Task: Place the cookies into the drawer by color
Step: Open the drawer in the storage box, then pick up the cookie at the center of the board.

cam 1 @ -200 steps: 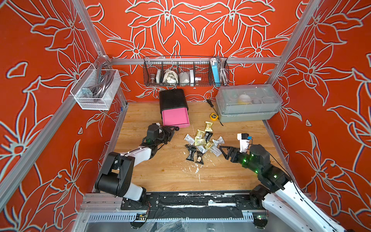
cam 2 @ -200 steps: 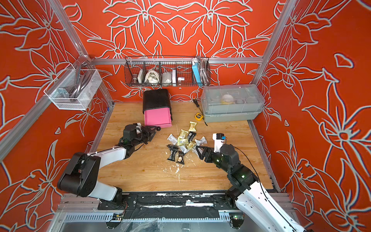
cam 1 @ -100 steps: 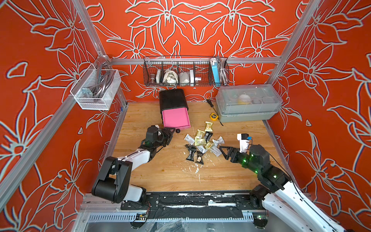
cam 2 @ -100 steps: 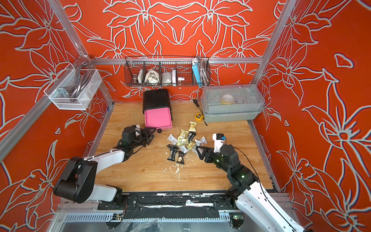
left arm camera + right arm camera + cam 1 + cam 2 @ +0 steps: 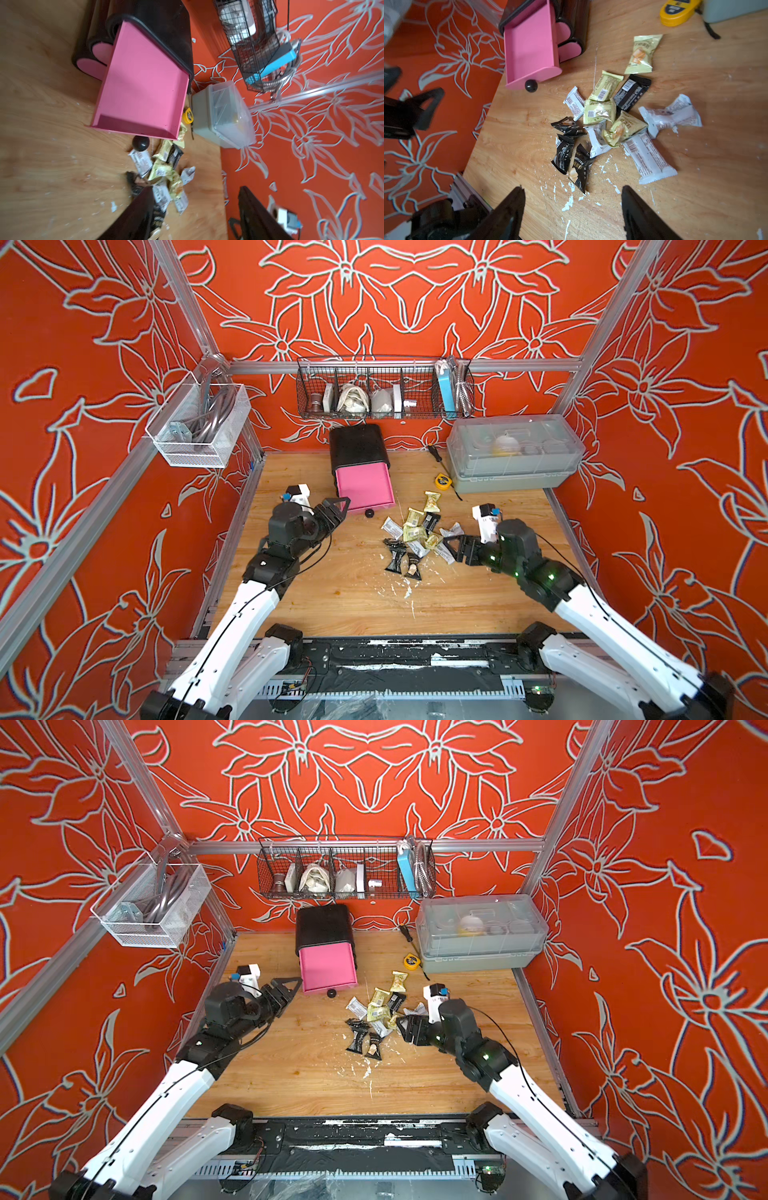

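A small black chest of drawers (image 5: 358,443) stands near the back wall of a wooden table (image 5: 332,597), its front facing the robot. Its top pink drawer (image 5: 364,489) is open and empty, its long axis running from the back toward the front of the table and its round black knob (image 5: 369,513) at the near end. The 2 lower drawers (image 5: 566,39) are closed; only their rounded pink fronts show, and their knobs cannot be seen. The cookies (image 5: 604,116) lie in a loose heap on the table just right of the knob, between the drawer and the right gripper (image 5: 572,188): 4 black, 4 yellow and 4 white packets, overlapping and pointing every way. 1 yellow packet (image 5: 641,54) lies apart, its long axis aimed roughly at a yellow tape measure (image 5: 442,482) beside a grey lidded box (image 5: 515,456). The right gripper hangs well above the table at the heap's right side, jaws wide apart and holding nothing. The left gripper (image 5: 338,509) hangs just left of the open drawer's front corner, pointing toward it, jaws partly open and empty. The left wrist view is blurred, and a finger (image 5: 135,216) there covers some black packets. The print on the wrappers is too small to read in both top views.
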Motion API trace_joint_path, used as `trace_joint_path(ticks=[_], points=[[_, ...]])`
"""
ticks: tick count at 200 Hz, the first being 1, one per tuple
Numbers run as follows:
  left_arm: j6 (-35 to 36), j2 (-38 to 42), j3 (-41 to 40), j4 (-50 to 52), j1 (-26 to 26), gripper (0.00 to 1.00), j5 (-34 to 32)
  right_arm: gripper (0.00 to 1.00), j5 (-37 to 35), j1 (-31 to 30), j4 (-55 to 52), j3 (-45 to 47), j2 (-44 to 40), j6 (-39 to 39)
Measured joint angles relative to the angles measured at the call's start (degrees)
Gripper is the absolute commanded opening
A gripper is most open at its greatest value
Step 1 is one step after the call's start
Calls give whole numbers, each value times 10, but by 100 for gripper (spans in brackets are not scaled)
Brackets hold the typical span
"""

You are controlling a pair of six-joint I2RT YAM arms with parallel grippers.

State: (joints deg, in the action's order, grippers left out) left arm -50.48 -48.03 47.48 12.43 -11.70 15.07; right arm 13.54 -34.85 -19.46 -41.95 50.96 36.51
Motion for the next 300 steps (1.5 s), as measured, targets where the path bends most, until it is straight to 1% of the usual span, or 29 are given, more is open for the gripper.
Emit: trace_joint_path(ticks=[24, 35, 45, 63, 86, 95, 106, 128, 141, 165, 185, 195, 223, 243, 250, 260, 300], points=[[122, -31, 154, 158, 0, 68, -14, 75, 3, -31, -33, -90, 104, -56], [167, -49, 206, 217, 0, 70, -16, 74, -3, -47, -46, -123, 143, -76], [206, -61, 234, 262, 0, 72, -18, 73, -12, -66, -57, -148, 176, -92], [252, -64, 235, 325, 0, 76, -20, 71, -37, -99, -70, -176, 227, -105], [284, -42, 180, 385, 0, 83, -26, 71, -75, -142, -74, -187, 279, -104], [288, -22, 157, 404, 0, 86, -27, 70, -87, -155, -76, -188, 297, -101], [288, 7, 133, 425, 0, 89, -31, 66, -100, -170, -78, -193, 323, -97], [281, 52, 103, 445, 0, 96, -14, 65, -115, -191, -83, -210, 379, -87], [277, 73, 86, 440, 0, 98, -2, 65, -125, -200, -80, -213, 406, -83], [262, 100, 33, 422, 0, 99, 3, 64, -130, -209, -74, -214, 448, -75], [249, 124, -14, 416, 0, 99, 4, 60, -127, -210, -68, -220, 480, -71], [247, 136, -21, 414, 0, 99, 4, 55, -124, -211, -62, -223, 493, -69], [245, 171, -27, 396, 0, 99, 4, 49, -115, -211, -46, -232, 519, -65], [244, 194, -27, 388, 0, 99, 4, 38, -107, -211, -37, -235, 532, -64], [243, 198, -27, 388, 0, 99, 4, 32, -105, -211, -35, -235, 535, -64], [242, 200, -27, 388, 0, 99, 2, 25, -101, -211, -30, -236, 539, -58], [240, 200, -27, 382, 0, 99, 0, 3, -94, -212, -22, -236, 542, -59]])
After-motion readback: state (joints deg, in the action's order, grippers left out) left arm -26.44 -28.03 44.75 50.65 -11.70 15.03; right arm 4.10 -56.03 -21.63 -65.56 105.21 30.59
